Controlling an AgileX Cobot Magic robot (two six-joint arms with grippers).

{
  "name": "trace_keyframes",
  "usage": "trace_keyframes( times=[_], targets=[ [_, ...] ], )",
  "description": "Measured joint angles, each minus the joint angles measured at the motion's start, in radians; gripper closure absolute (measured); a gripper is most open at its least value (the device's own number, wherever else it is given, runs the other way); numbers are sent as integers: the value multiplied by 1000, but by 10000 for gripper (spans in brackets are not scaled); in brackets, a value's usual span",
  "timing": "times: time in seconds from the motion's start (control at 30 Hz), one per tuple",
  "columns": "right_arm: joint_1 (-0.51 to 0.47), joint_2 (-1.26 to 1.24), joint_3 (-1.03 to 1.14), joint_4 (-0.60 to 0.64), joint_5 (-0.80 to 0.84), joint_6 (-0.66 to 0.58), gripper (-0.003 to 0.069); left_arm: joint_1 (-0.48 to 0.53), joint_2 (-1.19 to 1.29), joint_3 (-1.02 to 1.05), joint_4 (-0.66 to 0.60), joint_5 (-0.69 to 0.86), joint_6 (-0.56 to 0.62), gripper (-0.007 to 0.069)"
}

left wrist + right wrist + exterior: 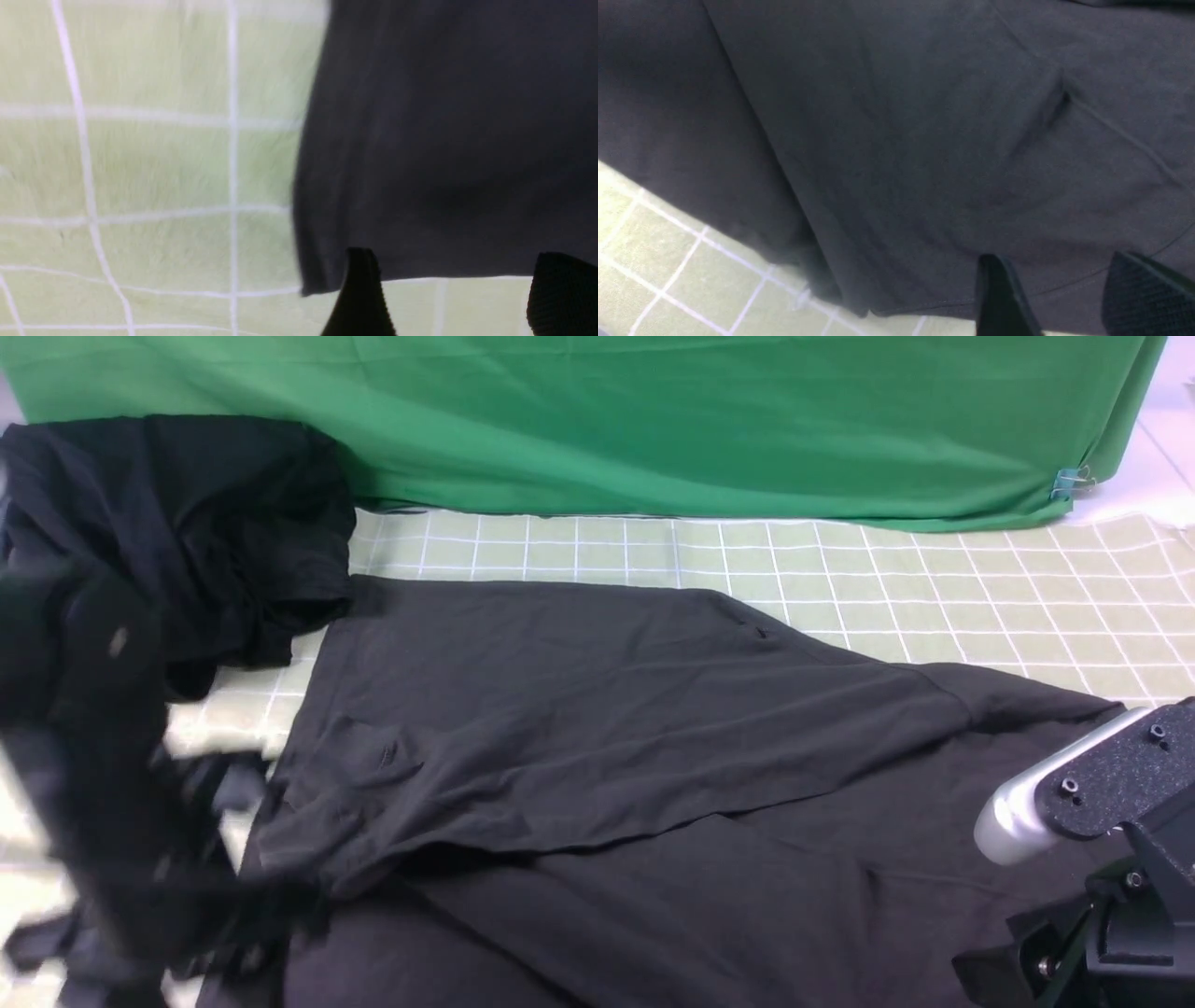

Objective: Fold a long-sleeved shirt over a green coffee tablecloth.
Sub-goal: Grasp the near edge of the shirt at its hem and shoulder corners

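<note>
Shirt lies flat on the tablecloth, with an upper layer folded across; that layer's free edge runs diagonally from right to near left. Bare grid shows along the far edge and at far right. Dark bundle sits just beside the far-left corner. Left hand: fingers spread at a hem corner, gripping nothing. Right hand: fingers spread over the hem

The left arm is a dark blur low at the left. The left hand has its fingers spread wide, with nothing between them. The right arm sits low at the right, and the right hand has its fingers apart, gripping nothing.
</note>
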Motion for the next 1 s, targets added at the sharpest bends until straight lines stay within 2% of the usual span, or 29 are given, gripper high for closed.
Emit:
trace_keyframes(
  times=[0.27, 0.47, 0.57, 0.6, 0.67, 0.73, 0.9, 0.97, 1.0],
  targets=[
    [0, 0, 0, 0, 0, 0, 354, 0, -56, 235, 29, -237, -10, 179],
    [0, 0, 0, 56, 12, -90, 354, 0, -49, 248, 45, -255, -58, 200],
    [0, 1, 0, 163, 82, -231, 354, 0, -39, 245, 55, -245, -60, 309],
    [0, 2, 0, 177, 86, -239, 354, 0, -39, 245, 56, -244, -60, 319],
    [0, 17, 0, 245, 128, -324, 354, 0, -36, 235, 56, -235, -60, 468],
    [0, 48, 0, 279, 137, -382, 348, 0, -36, 225, 80, -207, -59, 573],
    [0, 165, 0, 339, 105, -466, 238, 0, -89, 208, 112, -153, -57, 602],
    [0, 264, 0, 351, 69, -489, 149, 0, -159, 205, 112, -131, -60, 602],
    [0, 285, 0, 353, 60, -499, 130, 0, -176, 205, 112, -131, -63, 602]
  ],
)
